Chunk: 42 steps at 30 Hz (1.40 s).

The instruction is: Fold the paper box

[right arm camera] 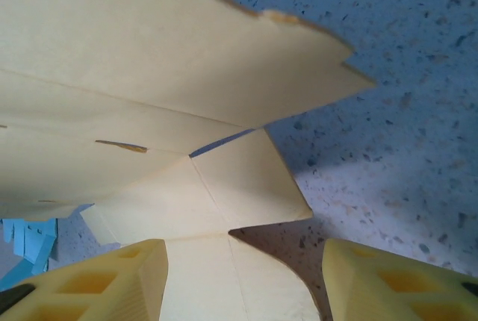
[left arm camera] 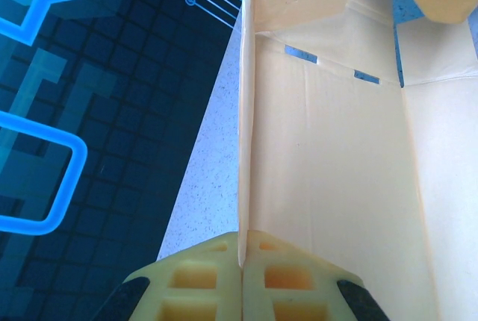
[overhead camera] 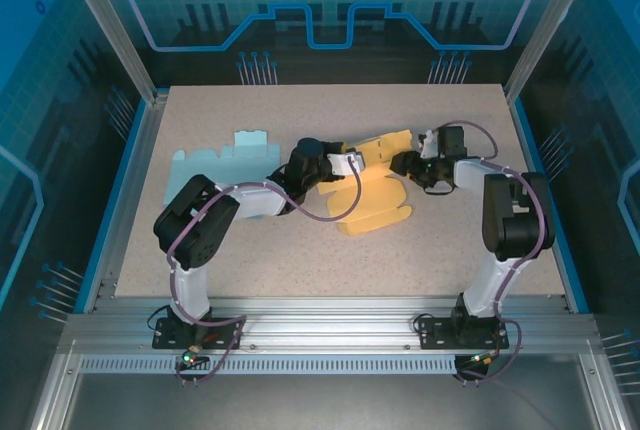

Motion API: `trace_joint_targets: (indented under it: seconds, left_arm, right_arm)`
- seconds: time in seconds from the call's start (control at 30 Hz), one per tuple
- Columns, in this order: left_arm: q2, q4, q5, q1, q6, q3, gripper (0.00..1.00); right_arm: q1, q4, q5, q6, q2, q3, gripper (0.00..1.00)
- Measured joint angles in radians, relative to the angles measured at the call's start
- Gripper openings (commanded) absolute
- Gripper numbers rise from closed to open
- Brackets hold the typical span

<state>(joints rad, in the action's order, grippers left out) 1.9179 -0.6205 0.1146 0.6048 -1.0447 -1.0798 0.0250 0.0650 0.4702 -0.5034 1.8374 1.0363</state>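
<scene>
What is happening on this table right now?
Two robot arms are folding a yellow paper box in the middle of the table. The left gripper is shut on the edge of one raised side panel. The right gripper is open at the other side of the box, and a flap lies between its fingers, not clamped. The box is only partly folded. A blue sheet lies flat at the back left.

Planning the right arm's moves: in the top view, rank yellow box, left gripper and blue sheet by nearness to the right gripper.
From the right gripper:
1. yellow box: right at it, centre.
2. left gripper: across the box, leftward.
3. blue sheet: far left.
</scene>
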Motion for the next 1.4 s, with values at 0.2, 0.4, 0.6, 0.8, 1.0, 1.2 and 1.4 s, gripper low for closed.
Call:
trace_joint_targets:
  seconds: [0.2, 0.4, 0.6, 0.8, 1.0, 1.2, 1.4]
  left_arm:
    - [0.0, 0.01, 0.0, 0.0, 0.0, 0.0, 0.0]
    - [0.0, 0.011, 0.0, 0.0, 0.0, 0.0, 0.0]
    - [0.0, 0.013, 0.0, 0.0, 0.0, 0.0, 0.0]
    - [0.0, 0.014, 0.0, 0.0, 0.0, 0.0, 0.0]
    - [0.0, 0.018, 0.001, 0.0, -0.001, -0.005, 0.0]
    - [0.01, 0.024, 0.013, 0.0, -0.009, -0.026, 0.0]
    - [0.036, 0.037, 0.029, 0.0, -0.017, -0.048, 0.0]
  right_arm:
    - [0.0, -0.011, 0.01, 0.006, 0.037, 0.006, 0.58]
    - [0.0, -0.032, 0.014, 0.011, 0.058, 0.026, 0.57]
    - [0.0, -0.071, 0.033, 0.01, 0.069, 0.026, 0.53]
    - [0.001, -0.117, 0.039, 0.01, 0.068, 0.025, 0.44]
    - [0.008, -0.146, 0.05, 0.01, 0.043, 0.013, 0.26]
    - [0.031, -0.171, 0.055, -0.003, 0.018, -0.009, 0.25]
    - [0.066, -0.196, 0.054, -0.036, 0.018, -0.015, 0.23]
